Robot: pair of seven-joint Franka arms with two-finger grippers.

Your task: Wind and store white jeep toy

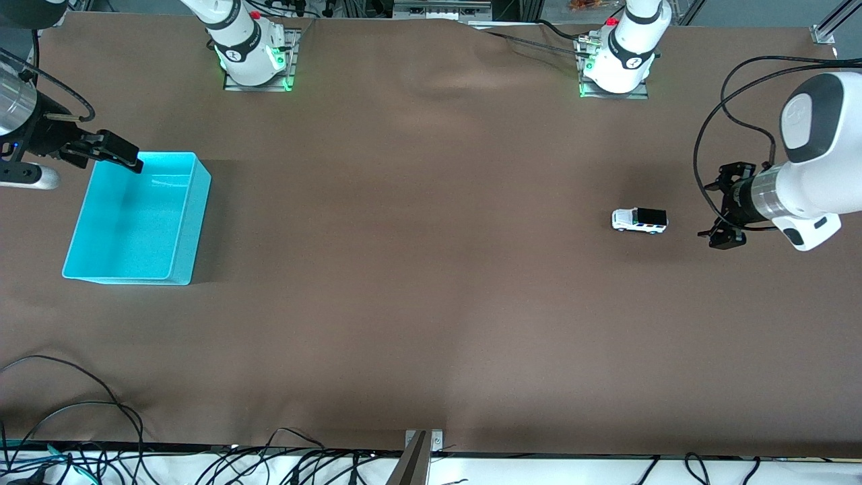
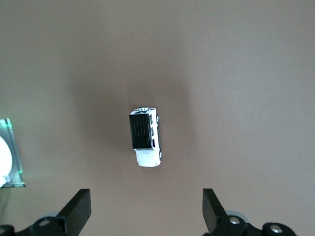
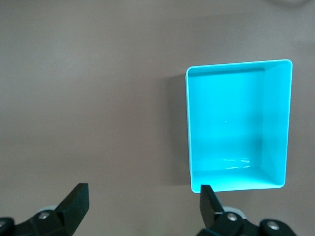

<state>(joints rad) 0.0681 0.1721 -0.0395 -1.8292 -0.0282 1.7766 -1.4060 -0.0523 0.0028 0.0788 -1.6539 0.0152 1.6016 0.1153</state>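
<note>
Counter overview: brown covering, both arms hovering

The white jeep toy (image 1: 639,220) is sitting upright on the brown counter (image 1: 417,303) toward the left arm's end, beside the left claw (image 1: 725,204), which is hanging spread wide and empty. The right claw (image 1: 108,152) is hovering, spread wide, over the cyan bin (image 1: 190,222); cables (image 1: 81,431) are trailing along the counter's near edge

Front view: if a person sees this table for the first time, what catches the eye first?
The cyan bin catches it first, bright and empty at the right arm's end of the table, with the open right gripper above its rim. Next comes the white jeep toy, alone on its wheels toward the left arm's end, the open left gripper beside it.
</note>
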